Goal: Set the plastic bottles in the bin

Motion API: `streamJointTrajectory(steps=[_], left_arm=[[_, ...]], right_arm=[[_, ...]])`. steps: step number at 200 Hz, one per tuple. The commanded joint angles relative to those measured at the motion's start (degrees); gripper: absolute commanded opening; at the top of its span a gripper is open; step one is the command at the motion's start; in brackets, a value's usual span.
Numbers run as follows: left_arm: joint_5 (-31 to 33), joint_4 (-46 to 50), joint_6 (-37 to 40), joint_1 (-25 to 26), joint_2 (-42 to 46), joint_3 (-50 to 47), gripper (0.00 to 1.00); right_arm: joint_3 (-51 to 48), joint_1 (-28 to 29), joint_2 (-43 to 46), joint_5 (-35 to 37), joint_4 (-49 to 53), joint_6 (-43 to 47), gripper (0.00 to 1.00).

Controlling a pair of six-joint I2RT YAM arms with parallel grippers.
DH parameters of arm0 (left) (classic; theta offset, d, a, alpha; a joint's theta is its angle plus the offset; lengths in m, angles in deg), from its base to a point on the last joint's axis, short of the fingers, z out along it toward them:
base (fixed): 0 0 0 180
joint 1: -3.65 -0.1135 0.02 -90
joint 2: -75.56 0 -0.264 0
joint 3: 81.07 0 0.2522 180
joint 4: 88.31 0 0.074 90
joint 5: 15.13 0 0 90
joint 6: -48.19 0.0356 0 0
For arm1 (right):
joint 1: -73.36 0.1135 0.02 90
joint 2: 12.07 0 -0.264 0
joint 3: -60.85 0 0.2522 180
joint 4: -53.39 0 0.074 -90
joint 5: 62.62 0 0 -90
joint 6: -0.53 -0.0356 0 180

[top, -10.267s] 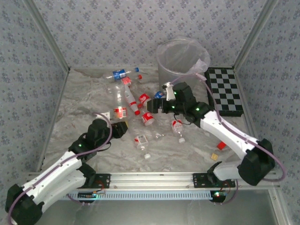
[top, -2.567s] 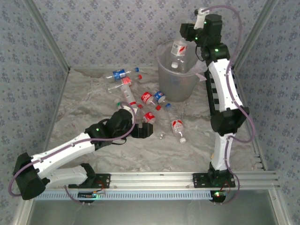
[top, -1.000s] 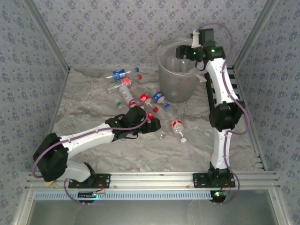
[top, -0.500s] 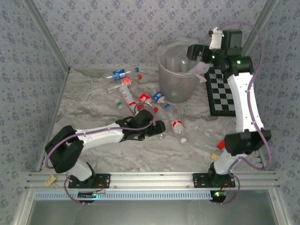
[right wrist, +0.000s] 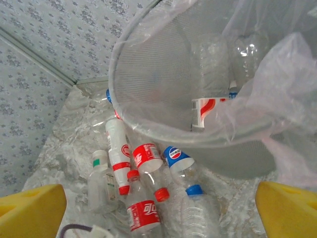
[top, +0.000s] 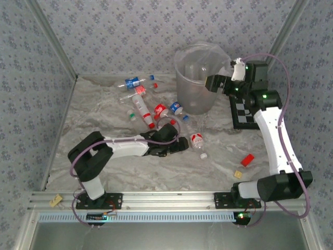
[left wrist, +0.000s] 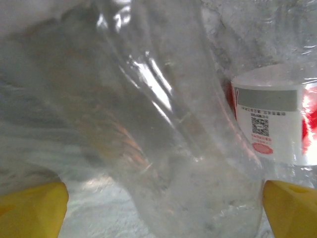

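Several plastic bottles lie in a loose pile [top: 156, 107] left of the bin [top: 195, 86]. More bottles rest inside the bin [right wrist: 208, 111]. My left gripper [top: 181, 146] is low on the table, open, with a clear crumpled bottle [left wrist: 173, 148] between its yellow fingertips [left wrist: 29, 208]. A white and red labelled bottle [left wrist: 277, 119] lies just to the right of it. My right gripper [top: 210, 82] hangs open and empty by the bin's right rim. Below it I see a red-labelled bottle [right wrist: 146, 156], a blue-labelled bottle [right wrist: 176, 156] and a green-labelled one [right wrist: 99, 178].
A black-and-white checkerboard [top: 244, 112] lies right of the bin, partly under the right arm. A red block [top: 247, 159] and a yellow block [top: 238, 174] sit near the front right. Patterned walls close the table on three sides.
The right arm has swung from over the bin to its right side. The left arm has stretched further right, bringing its gripper around the clear bottle.
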Motion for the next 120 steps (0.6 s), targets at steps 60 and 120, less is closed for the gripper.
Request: streamJointTrajectory(steps=[60, 120], left_arm=[[1.0, 5.8, 4.7, 0.2, 0.9, 1.9, 0.67], [8.3, 17.2, 14.7, 2.8, 12.0, 3.7, 0.49]], right_arm=[[-12.3, 2.3, 8.3, -3.8, -3.8, -2.5, 1.00], [-13.1, 8.7, 8.0, -1.9, -6.4, -4.1, 1.00]])
